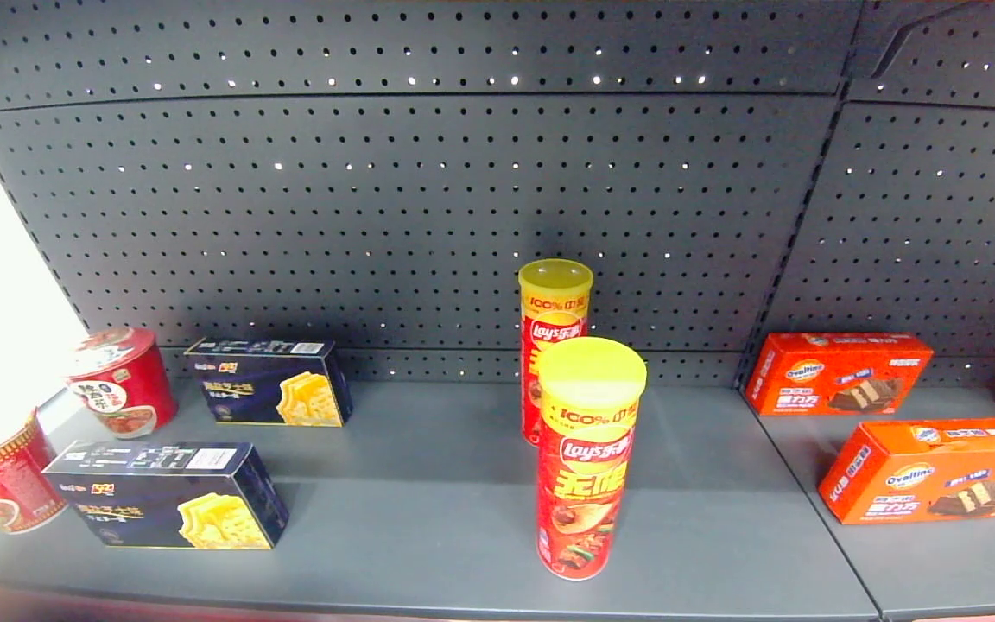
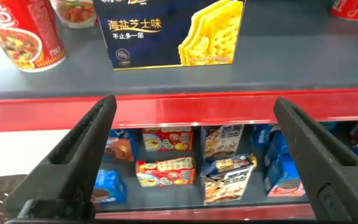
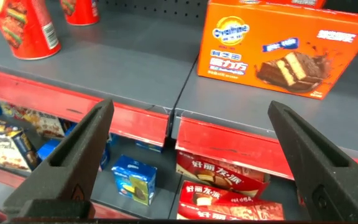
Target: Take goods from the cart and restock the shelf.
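left tool (image 2: 194,106) wide open, fingers (image 2: 73,165) spread. Straight ahead past the tips: shelf (image 2: 278,74) with red front lip, dark blue cracker box (image 2: 173,31) on it. Red noodle cup (image 2: 23,34) beyond one finger. Snack packs (image 2: 166,171) on the lower tier, seen through the gap.

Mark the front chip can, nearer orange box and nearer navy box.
front chip can (image 1: 586,484): head view, red side.
nearer orange box (image 1: 938,484): head view, front face.
nearer navy box (image 1: 161,514): head view, front face.

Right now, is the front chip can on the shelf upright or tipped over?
Upright: the front chip can stands on its base on the shelf, yellow lid on top, ahead of the second can.
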Controlling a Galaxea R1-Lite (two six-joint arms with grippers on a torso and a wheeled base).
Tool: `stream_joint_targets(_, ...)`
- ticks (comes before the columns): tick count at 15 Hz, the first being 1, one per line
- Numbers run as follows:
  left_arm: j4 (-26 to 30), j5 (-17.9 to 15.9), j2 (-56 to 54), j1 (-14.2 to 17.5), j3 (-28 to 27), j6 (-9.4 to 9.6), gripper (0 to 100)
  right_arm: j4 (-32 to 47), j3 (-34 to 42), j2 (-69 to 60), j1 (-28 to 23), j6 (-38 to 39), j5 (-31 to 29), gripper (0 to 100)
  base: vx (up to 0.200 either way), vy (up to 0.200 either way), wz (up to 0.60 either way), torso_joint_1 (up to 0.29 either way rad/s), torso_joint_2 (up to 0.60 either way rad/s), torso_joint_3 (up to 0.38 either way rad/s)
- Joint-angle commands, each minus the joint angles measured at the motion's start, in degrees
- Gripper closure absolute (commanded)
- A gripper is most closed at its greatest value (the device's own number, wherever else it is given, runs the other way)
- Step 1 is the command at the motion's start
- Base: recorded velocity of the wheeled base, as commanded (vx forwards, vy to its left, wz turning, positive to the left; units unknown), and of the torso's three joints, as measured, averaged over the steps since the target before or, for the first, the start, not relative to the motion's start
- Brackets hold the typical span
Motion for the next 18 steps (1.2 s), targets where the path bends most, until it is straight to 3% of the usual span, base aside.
stream_joint_targets(1, 0.0, 0.1, 0.4, 0.1, 0.0, 0.15, 0, 1.7, -0.8, 1.2, -0.9, -0.2, -1.1, 0, 0.000, 0.000, 0.00, 0.000, 0.00, 0.000)
stream_joint_targets(2, 0.0, 0.0, 0.4, 0.1, 0.0, -1.08, 0, 2.0, -3.5, 1.8, -3.6, -0.5, -3.1, 0, 0.000, 0.000, 0.00, 0.000, 0.00, 0.000)
stream_joint_targets(3, 0.0, 0.0, 0.4, 0.1, 0.0, -1.08, 0, 2.0, -3.5, 1.8, -3.6, -0.5, -3.1, 0, 0.000, 0.000, 0.00, 0.000, 0.00, 0.000)
stream_joint_targets(4, 0.0, -1.3, 0.4, -0.1, 0.0, -0.91, 0, 5.5, -14.5, 10.3, -2.5, -0.1, 1.3, 0, 0.000, 0.000, 0.00, 0.000, 0.00, 0.000)
stream_joint_targets(8, 0.0, -2.8, 0.4, -0.1, 0.0, -0.82, 0, 5.9, -21.7, 15.8, -1.0, -1.6, 4.8, 0, 0.000, 0.000, 0.00, 0.000, 0.00, 0.000)
stream_joint_targets(11, 0.0, -2.8, 0.4, -0.1, 0.0, -0.91, 0, 6.1, -24.2, 21.4, 1.7, -0.9, 6.4, 0, 0.000, 0.000, 0.00, 0.000, 0.00, 0.000)
stream_joint_targets(14, 0.1, -2.9, 0.4, -0.1, 0.0, -0.99, 0, 4.8, -30.6, 36.7, 8.3, 2.5, 7.4, 0, 0.000, 0.000, 0.00, 0.000, 0.00, 0.000)
stream_joint_targets(18, 0.1, -2.7, 0.4, -0.1, 0.0, -1.08, 0, -0.1, -29.8, 50.2, 13.3, 3.1, 3.8, 0, 0.000, 0.000, 0.00, 0.000, 0.00, 0.000)
